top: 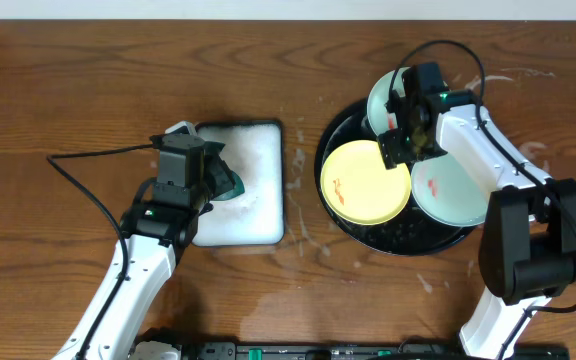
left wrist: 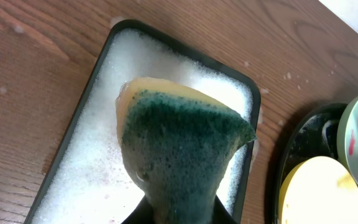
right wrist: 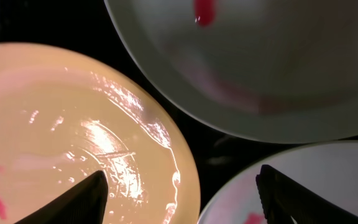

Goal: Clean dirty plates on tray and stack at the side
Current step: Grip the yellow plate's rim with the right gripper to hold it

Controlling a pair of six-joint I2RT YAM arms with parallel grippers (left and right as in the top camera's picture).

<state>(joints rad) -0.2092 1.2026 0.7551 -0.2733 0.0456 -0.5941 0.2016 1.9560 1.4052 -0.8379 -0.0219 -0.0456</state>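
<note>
Left of the black tray (top: 408, 241), the left gripper (top: 218, 180) pinches a green sponge (left wrist: 179, 149); the right gripper (right wrist: 182, 180) spreads empty over its yellow plate (right wrist: 55, 124).

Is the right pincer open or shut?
Open. The right pincer shows fingertips far apart in its wrist view, one over the yellow plate, one over a mint plate.

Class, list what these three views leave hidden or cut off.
Overhead: the right gripper covers much of the rear mint plate.
Left wrist: the sponge hides the fingers of the left gripper; the tray is cropped.
Right wrist: yellow plate and both mint plates are cropped.
</note>
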